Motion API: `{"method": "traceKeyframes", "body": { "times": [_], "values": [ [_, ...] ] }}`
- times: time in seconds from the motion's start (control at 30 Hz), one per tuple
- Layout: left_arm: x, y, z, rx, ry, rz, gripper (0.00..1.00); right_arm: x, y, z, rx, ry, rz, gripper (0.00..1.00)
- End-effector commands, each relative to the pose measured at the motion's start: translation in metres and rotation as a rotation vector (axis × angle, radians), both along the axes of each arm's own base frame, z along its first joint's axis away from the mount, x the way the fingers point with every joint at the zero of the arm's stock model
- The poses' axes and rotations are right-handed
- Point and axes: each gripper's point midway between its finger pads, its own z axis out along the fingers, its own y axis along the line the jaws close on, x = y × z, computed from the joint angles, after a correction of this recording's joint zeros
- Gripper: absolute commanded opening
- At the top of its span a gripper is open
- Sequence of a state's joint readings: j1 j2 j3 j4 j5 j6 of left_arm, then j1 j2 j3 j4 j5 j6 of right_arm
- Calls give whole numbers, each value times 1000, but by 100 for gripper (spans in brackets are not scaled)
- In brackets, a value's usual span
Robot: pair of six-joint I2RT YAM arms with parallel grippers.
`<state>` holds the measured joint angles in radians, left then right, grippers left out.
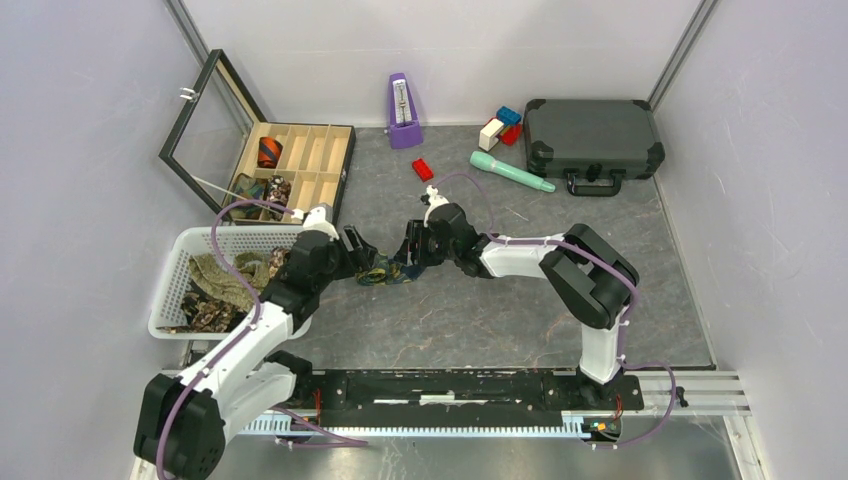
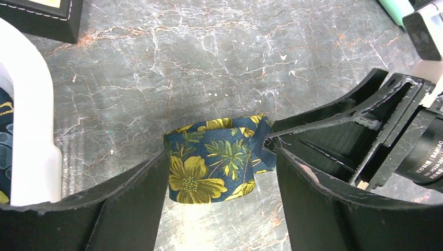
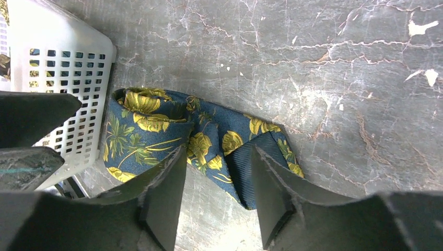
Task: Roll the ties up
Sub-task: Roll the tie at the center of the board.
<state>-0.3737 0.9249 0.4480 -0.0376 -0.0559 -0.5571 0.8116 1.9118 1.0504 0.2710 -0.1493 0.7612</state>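
Lying on the table (image 1: 500, 320) between the two arms, the navy tie (image 2: 209, 167) with yellow flowers is partly coiled, just right of the white basket (image 1: 165, 290) that holds more ties (image 1: 215, 285). The left gripper (image 1: 360, 252) has its jaws spread wide on either side of the coil. The right gripper (image 3: 219, 151) stands part-way spread, with its tips over the tie's loose end.

"DAMIAO" on black motor (image 2: 426, 157) (sideways)

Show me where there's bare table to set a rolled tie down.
Widest bare stretch: right side, between the right arm and the black case. Another strip: between the tie and the base rail. Crowded: back, by metronome, red block, teal tool; left, by basket and wooden box.
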Motion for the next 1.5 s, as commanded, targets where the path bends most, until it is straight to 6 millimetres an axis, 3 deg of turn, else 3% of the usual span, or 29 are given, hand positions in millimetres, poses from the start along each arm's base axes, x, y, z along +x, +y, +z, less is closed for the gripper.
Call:
{"method": "traceKeyframes", "body": {
  "times": [0.0, 0.3, 0.53, 0.8, 1.17, 1.47],
  "values": [
    [1, 4, 0, 4, 3, 30, 79, 0, 6, 36, 39, -62, 14, 58],
    [-3, 16, 9, 30, -17, 74, 76, -9, 24, 63, 65, -97, 34, 66],
    [-6, 20, 8, 40, -18, 87, 76, -13, 46, 68, 48, -100, 55, 66],
    [-8, 23, 6, 52, -13, 92, 75, -10, 52, 50, -21, -91, 45, 66],
    [-10, 21, 3, 55, 0, 79, 75, -12, 49, 25, -69, -71, 44, 60],
    [-10, 12, -6, 34, 40, 42, 85, -13, 31, 11, -98, -67, 30, 51]
  ]
}}
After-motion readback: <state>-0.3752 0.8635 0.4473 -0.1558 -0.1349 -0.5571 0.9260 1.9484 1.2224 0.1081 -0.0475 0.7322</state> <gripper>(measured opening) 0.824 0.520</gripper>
